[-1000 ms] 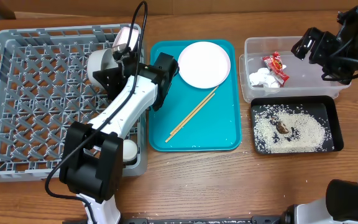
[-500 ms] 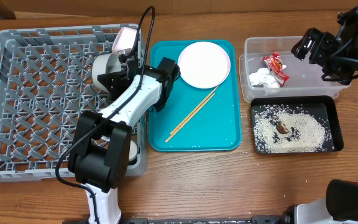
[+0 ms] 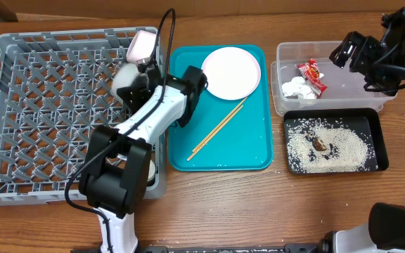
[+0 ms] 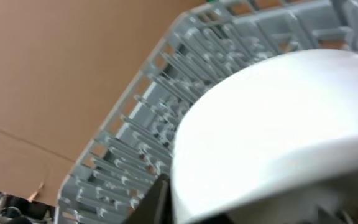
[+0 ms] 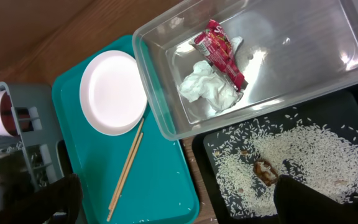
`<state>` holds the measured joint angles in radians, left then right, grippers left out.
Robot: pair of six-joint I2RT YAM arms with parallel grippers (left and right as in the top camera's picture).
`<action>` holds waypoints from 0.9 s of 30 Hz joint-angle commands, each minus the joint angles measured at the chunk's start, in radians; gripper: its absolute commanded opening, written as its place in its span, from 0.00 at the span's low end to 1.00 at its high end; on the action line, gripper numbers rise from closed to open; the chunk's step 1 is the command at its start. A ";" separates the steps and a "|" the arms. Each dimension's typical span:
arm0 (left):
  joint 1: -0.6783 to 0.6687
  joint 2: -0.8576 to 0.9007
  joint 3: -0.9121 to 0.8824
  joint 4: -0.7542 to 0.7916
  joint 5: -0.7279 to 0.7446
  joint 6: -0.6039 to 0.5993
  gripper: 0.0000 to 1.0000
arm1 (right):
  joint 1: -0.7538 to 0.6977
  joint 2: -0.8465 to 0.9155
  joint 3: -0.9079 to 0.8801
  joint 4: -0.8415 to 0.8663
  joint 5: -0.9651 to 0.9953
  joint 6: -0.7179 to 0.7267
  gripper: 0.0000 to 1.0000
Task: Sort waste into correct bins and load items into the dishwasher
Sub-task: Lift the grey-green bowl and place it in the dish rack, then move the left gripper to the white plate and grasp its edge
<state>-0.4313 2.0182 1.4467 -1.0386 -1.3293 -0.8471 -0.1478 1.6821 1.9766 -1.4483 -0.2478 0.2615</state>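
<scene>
My left gripper [image 3: 139, 83] is opening to let go of the pale grey-white bowl [image 3: 125, 76], which is tilted over the right side of the grey dish rack [image 3: 41, 98]. The bowl fills much of the right half of the left wrist view [image 4: 272, 124]. A small pink bowl [image 3: 140, 46] sits at the rack's far right corner. A white cup [image 3: 146, 171] shows near the rack's front right corner, partly hidden by the arm. The white plate [image 3: 230, 72] and chopsticks [image 3: 218, 128] lie on the teal tray [image 3: 252, 147]. My right gripper [image 3: 349, 49] is open and empty above the clear tub [image 3: 343, 95].
The clear tub holds the red-and-white wrapper [image 5: 219, 53] and the tissue wad [image 5: 207, 87]. The black tray [image 3: 375, 123] in front of it holds loose rice [image 5: 303, 155] and a brown scrap [image 5: 265, 169]. A few rice grains lie on the teal tray.
My left gripper has carried the grey-white bowl a little to the right and toward the rack's right edge. The right arm has not moved.
</scene>
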 commanded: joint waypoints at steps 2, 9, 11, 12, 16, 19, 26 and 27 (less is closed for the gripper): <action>-0.029 0.016 -0.006 -0.001 0.066 0.018 0.69 | 0.003 -0.016 0.020 0.007 0.000 0.000 1.00; -0.051 0.015 -0.002 -0.011 0.126 0.018 0.94 | 0.003 -0.016 0.020 0.007 0.000 0.000 1.00; -0.051 0.014 0.010 -0.027 0.178 0.018 0.98 | 0.003 -0.016 0.020 0.007 0.000 0.000 1.00; -0.051 0.014 0.025 -0.041 0.207 0.018 0.99 | 0.003 -0.016 0.020 0.007 0.000 0.000 1.00; -0.051 0.014 0.122 -0.123 0.319 0.018 1.00 | 0.003 -0.016 0.020 0.007 0.000 0.000 1.00; -0.049 0.014 0.251 -0.188 0.422 0.078 1.00 | 0.003 -0.016 0.020 0.007 0.000 0.000 1.00; -0.049 0.014 0.584 -0.221 0.798 0.414 1.00 | 0.003 -0.016 0.020 0.006 0.001 0.000 1.00; -0.047 0.014 0.620 -0.216 0.890 0.440 1.00 | 0.003 -0.016 0.020 0.007 0.001 0.000 1.00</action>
<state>-0.4782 2.0312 1.9739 -1.2541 -0.7258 -0.5800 -0.1482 1.6821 1.9766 -1.4475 -0.2474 0.2611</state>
